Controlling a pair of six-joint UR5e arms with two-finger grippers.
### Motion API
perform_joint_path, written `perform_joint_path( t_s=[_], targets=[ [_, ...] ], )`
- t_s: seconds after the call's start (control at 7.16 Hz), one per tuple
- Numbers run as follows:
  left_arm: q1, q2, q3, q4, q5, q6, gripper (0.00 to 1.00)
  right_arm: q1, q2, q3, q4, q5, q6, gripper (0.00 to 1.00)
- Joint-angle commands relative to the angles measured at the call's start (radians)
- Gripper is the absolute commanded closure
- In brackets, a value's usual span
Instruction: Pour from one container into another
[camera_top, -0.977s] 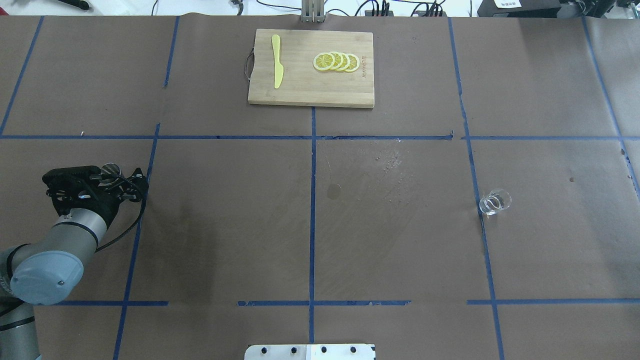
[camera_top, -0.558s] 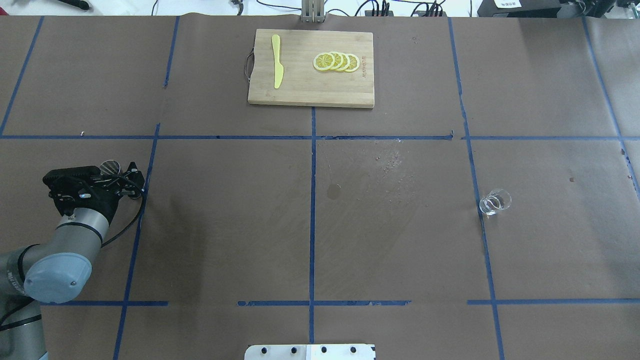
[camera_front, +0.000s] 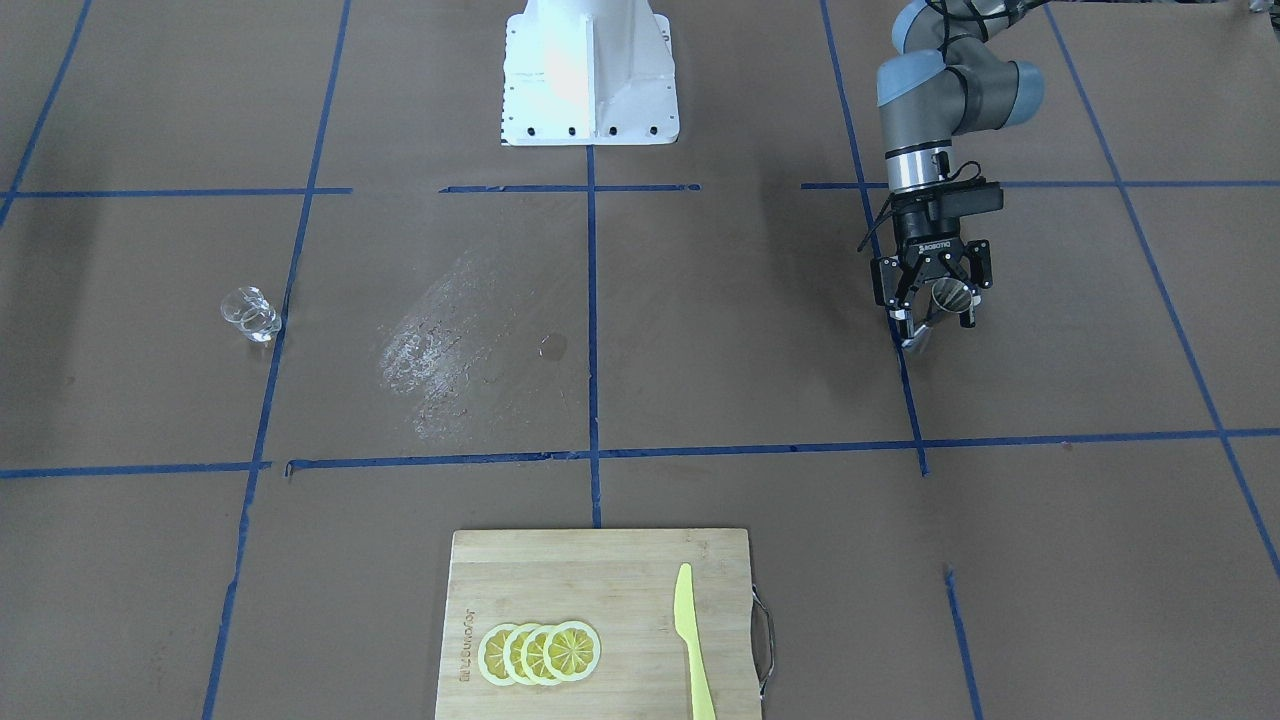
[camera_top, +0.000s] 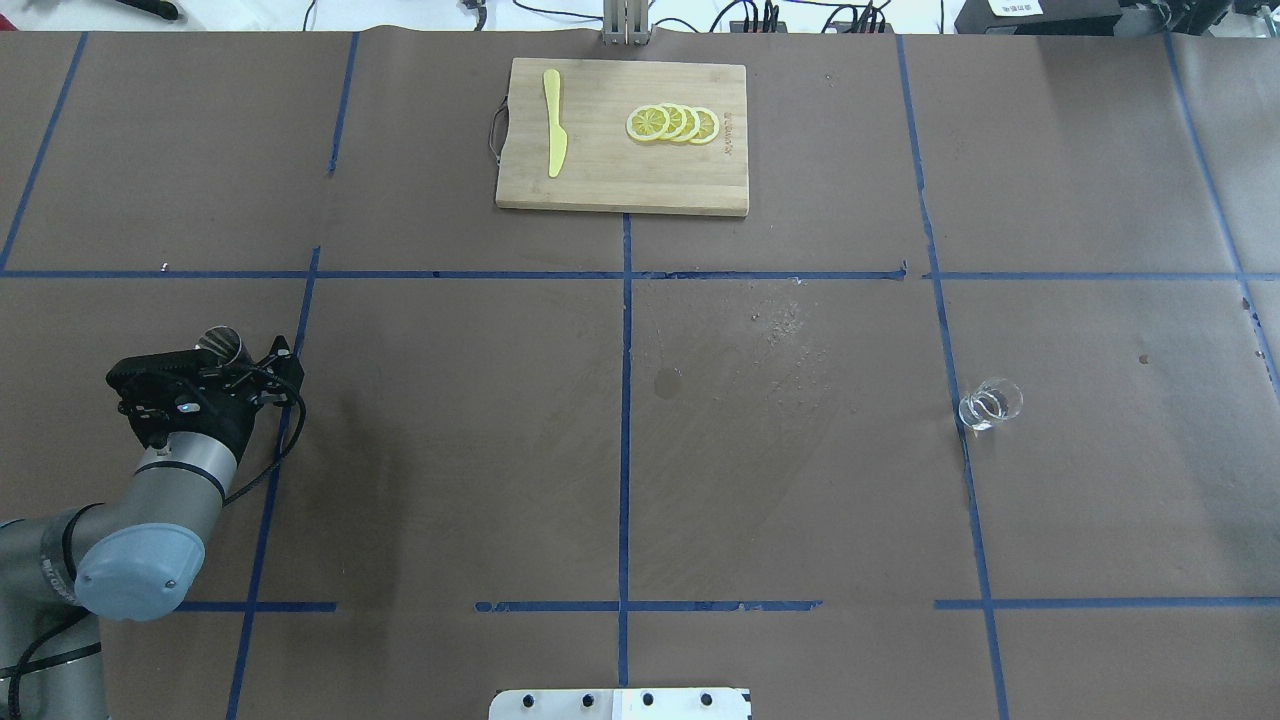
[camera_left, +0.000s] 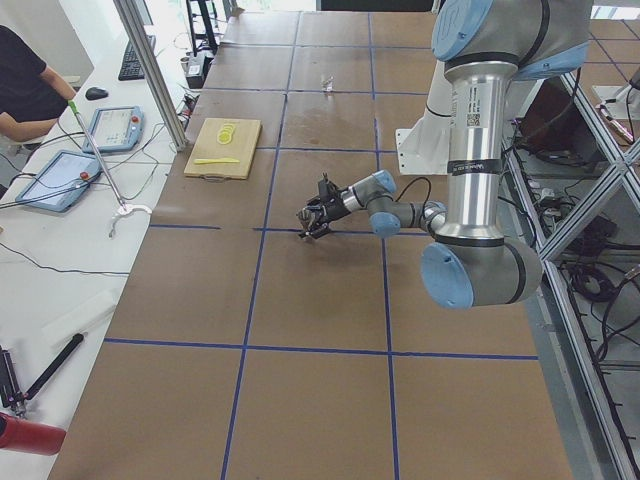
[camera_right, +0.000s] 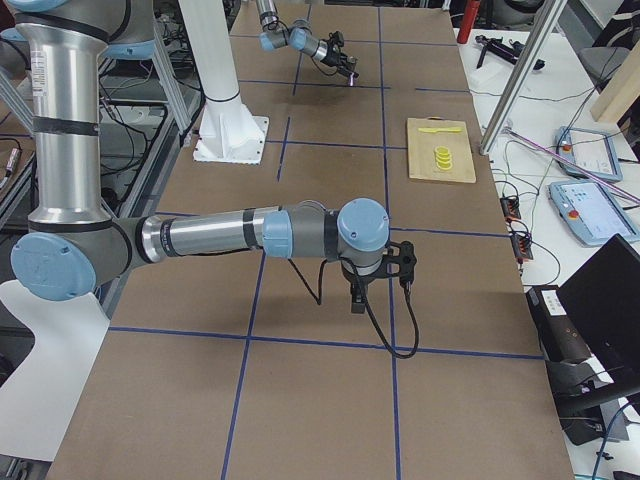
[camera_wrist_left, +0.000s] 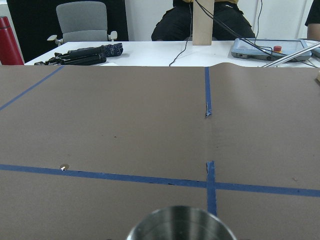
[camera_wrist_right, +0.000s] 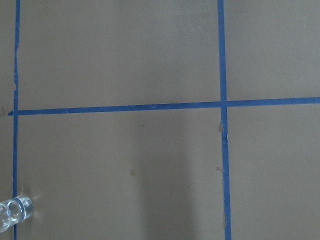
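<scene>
My left gripper (camera_front: 934, 316) is shut on the steel jigger (camera_front: 948, 295), which is tilted just over the table at a blue tape line. From overhead the jigger's open rim (camera_top: 222, 342) shows past the left gripper (camera_top: 232, 362); in the left wrist view that rim (camera_wrist_left: 181, 226) fills the bottom edge. The clear glass cup (camera_top: 990, 404) stands alone on the table's other side, by a tape line, and shows as the cup (camera_wrist_right: 14, 214) at the bottom left of the right wrist view. My right gripper (camera_right: 356, 300) hangs high over the table; I cannot tell whether it is open or shut.
A wooden cutting board (camera_top: 620, 190) at the far middle carries a yellow knife (camera_top: 554, 135) and lemon slices (camera_top: 672, 124). A wet patch (camera_top: 790, 330) marks the paper right of centre. The robot's white base (camera_front: 590, 70) stands at the near edge. A person sits beyond the table's end.
The left arm has lowered slightly with the jigger still in its gripper. The glass cup has not moved.
</scene>
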Motion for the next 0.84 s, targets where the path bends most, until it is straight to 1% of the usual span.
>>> perform_joint_path(
  t_s=[0.0,0.28,0.7],
  targets=[
    [0.024,0.002,0.035,0.001,0.045,-0.046,0.25,0.000,0.000,0.000,0.000,0.000,0.000,0.00],
    [0.032,0.002,0.039,0.001,0.084,-0.054,0.28,0.000,0.000,-0.001,0.000,0.000,0.000,0.00],
    [0.037,0.002,0.041,0.004,0.171,-0.054,0.28,0.000,0.000,-0.003,0.000,0.000,0.000,0.00]
  ],
)
